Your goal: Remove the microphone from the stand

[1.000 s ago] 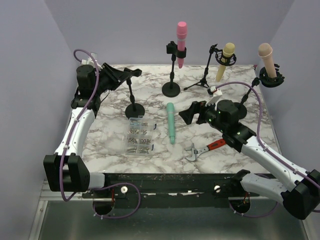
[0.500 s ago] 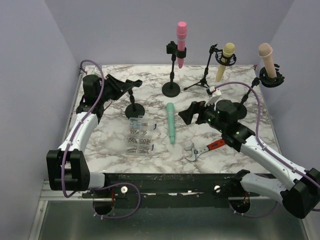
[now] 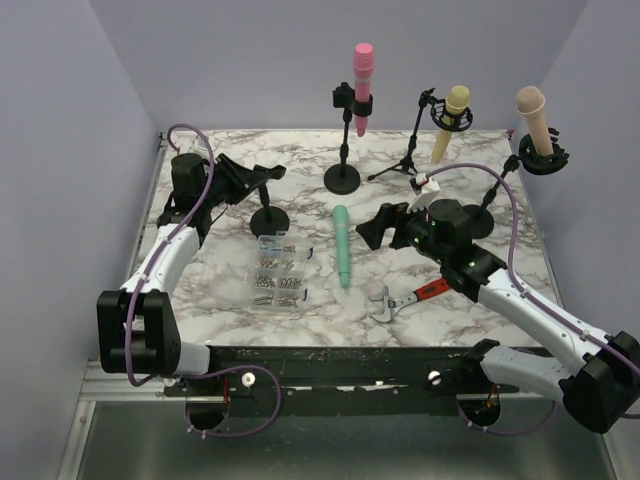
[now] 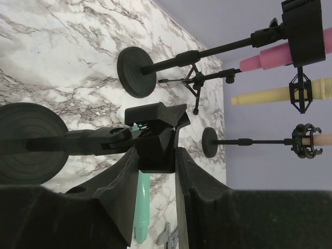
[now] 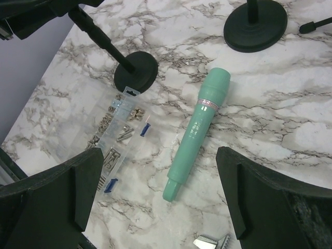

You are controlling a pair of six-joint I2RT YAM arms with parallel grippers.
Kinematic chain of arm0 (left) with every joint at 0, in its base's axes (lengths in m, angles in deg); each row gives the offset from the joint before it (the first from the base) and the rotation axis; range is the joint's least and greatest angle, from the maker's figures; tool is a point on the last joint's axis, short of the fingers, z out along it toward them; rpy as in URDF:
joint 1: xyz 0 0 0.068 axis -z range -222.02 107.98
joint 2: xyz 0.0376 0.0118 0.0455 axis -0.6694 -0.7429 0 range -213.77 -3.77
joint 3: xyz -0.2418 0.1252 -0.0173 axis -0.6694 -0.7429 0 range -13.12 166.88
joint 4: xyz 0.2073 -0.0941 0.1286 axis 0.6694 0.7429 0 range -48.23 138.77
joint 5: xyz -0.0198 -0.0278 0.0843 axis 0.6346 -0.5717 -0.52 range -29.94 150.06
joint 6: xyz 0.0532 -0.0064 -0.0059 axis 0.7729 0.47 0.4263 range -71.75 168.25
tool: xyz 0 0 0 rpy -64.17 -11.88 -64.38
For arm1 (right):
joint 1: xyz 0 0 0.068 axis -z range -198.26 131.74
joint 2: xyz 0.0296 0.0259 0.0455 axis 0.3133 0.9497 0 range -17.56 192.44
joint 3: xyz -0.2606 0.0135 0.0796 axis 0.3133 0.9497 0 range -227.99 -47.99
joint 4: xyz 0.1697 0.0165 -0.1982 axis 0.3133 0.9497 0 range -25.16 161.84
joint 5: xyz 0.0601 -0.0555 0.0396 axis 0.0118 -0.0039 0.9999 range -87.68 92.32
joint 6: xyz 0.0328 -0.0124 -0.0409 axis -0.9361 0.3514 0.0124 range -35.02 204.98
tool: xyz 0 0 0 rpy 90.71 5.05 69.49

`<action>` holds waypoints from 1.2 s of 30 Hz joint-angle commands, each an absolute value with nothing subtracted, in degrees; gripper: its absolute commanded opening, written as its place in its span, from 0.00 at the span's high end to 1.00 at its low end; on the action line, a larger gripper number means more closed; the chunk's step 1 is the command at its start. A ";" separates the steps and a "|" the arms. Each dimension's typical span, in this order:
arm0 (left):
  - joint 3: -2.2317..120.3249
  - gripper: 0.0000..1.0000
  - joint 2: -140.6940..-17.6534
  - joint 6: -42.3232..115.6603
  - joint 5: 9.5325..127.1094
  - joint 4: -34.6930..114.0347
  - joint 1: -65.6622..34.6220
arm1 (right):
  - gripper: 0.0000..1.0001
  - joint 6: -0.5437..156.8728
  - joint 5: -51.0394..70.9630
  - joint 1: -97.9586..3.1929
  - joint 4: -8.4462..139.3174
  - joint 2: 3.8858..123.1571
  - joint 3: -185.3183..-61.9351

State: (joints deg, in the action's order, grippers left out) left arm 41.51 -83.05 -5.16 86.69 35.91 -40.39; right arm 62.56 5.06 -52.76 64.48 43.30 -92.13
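A green microphone (image 3: 342, 245) lies flat on the marble table, free of any stand; it also shows in the right wrist view (image 5: 199, 124) and the left wrist view (image 4: 141, 207). My left gripper (image 3: 262, 175) is shut on the empty black clip (image 4: 155, 129) at the top of a small black stand (image 3: 269, 220), and both fingers touch the clip's sides (image 4: 155, 155). My right gripper (image 3: 380, 228) is open and empty, hovering just right of and above the green microphone (image 5: 161, 176).
A pink microphone (image 3: 362, 75), a yellow microphone (image 3: 450, 120) and a beige microphone (image 3: 533, 120) sit in stands along the back. A clear box of screws (image 3: 278, 272) lies left of the green microphone. A red-handled wrench (image 3: 410, 297) lies near the front.
My left arm has barely shifted sideways, but its gripper has come clearly lower at the top of the small stand. My right arm has barely moved.
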 commanded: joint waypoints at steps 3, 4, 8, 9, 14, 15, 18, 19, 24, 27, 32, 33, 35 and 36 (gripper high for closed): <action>43.72 0.44 -84.04 0.93 80.15 50.47 -40.96 | 0.00 63.50 3.47 -52.80 64.20 44.55 -92.20; 43.95 0.39 -83.25 1.33 79.96 50.31 -40.99 | 0.00 63.61 3.46 -52.80 64.35 44.75 -92.29; 47.12 0.28 -80.32 4.31 79.36 52.27 -41.18 | 0.00 63.87 2.66 -52.80 64.75 45.86 -92.90; 48.01 0.24 -79.64 5.32 79.25 53.26 -41.16 | 0.00 64.03 2.60 -52.77 64.74 46.16 -93.11; 49.57 0.05 -74.36 9.22 78.24 54.64 -41.14 | 0.00 63.73 -1.06 -52.80 67.21 46.52 -92.93; 49.39 0.04 -72.87 9.78 78.54 54.48 -41.19 | 0.00 63.46 -1.03 -52.80 67.08 46.54 -92.82; 48.34 0.02 -69.31 11.41 80.76 51.90 -40.80 | 0.00 60.32 -1.98 -52.80 66.73 46.91 -93.35; 48.18 0.02 -68.27 12.09 81.50 51.01 -40.51 | 0.00 58.37 -2.78 -52.79 66.77 46.95 -93.67; 49.73 0.02 -66.44 15.87 83.84 48.52 -37.74 | 0.00 54.08 -9.82 -52.80 67.85 47.20 -94.46; 51.68 0.01 -67.30 18.68 85.14 48.37 -35.59 | 0.00 53.96 -12.99 -52.80 70.50 48.21 -96.97; 51.64 0.02 -67.75 20.40 91.06 48.43 -34.28 | 0.00 55.65 -17.03 -52.84 77.39 53.11 -104.41; 51.01 0.02 -67.09 21.42 90.94 48.84 -33.74 | 0.00 56.79 -16.72 -52.80 79.22 54.39 -106.60; 49.73 0.01 -65.09 22.18 90.75 49.38 -32.86 | 0.00 58.69 -14.97 -52.80 80.92 56.74 -110.44; 49.40 0.01 -64.25 22.53 90.74 49.22 -32.31 | 0.00 59.17 -14.59 -52.80 81.13 57.70 -112.19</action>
State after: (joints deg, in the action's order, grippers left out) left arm 50.82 -67.71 18.77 87.74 49.20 -34.03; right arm 55.96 -13.19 -52.76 75.67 54.32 -105.42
